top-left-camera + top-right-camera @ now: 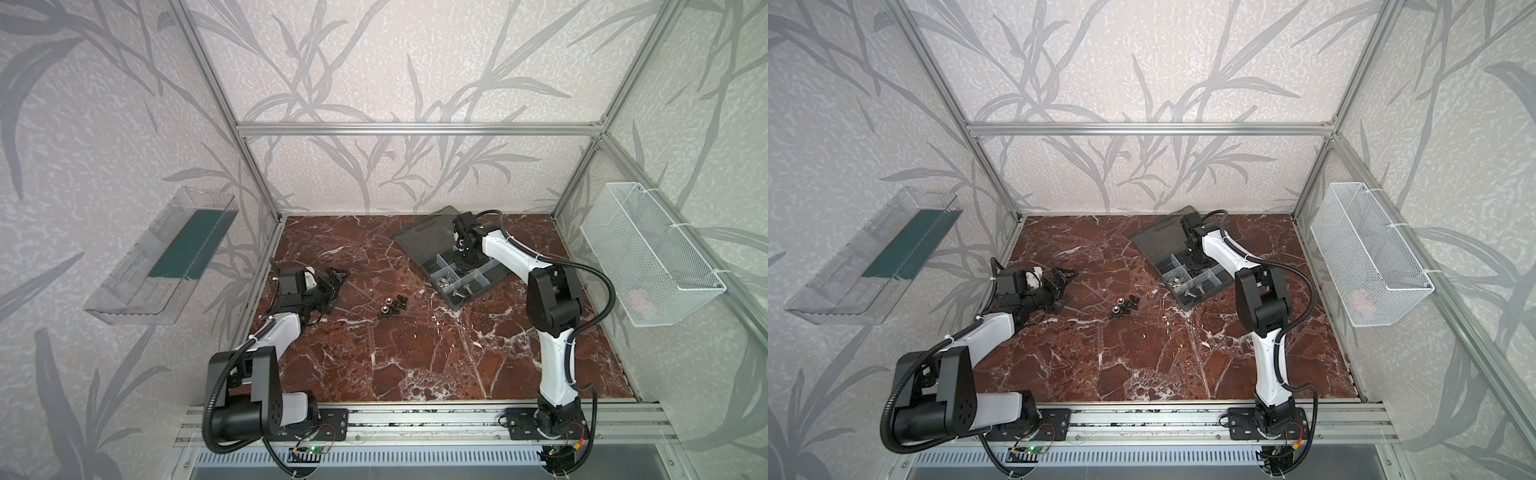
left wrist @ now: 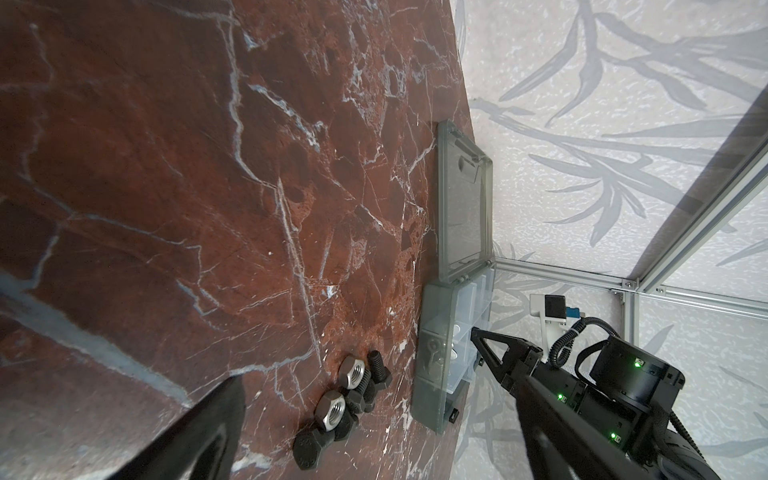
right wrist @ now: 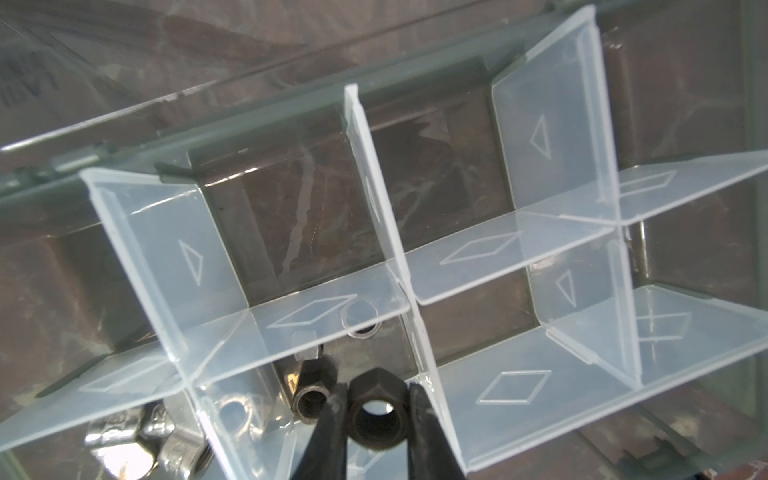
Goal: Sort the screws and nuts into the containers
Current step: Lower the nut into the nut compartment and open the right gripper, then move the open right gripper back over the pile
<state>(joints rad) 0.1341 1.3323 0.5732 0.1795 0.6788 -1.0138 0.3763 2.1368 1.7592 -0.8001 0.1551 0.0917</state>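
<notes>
Matt metal nut [image 3: 376,409] — translucent plastic dividers [image 3: 478,249]

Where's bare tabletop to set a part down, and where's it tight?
Bare: the table front between the arm bases, and back-left between wall and lid. Crowded: loose screws and nuts lie between the open left gripper and the organiser box, where the right gripper holds a dark nut.

Marble table [image 1: 415,353] bears organiser box [image 2: 428,374], nuts [image 2: 352,371], apparently black screws [image 2: 309,449].

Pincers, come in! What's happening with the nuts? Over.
Right pincer shut on a dark nut, over the organiser box. Left pincer open, empty. Loose screws and nuts on the table. Nothing blocking.
</notes>
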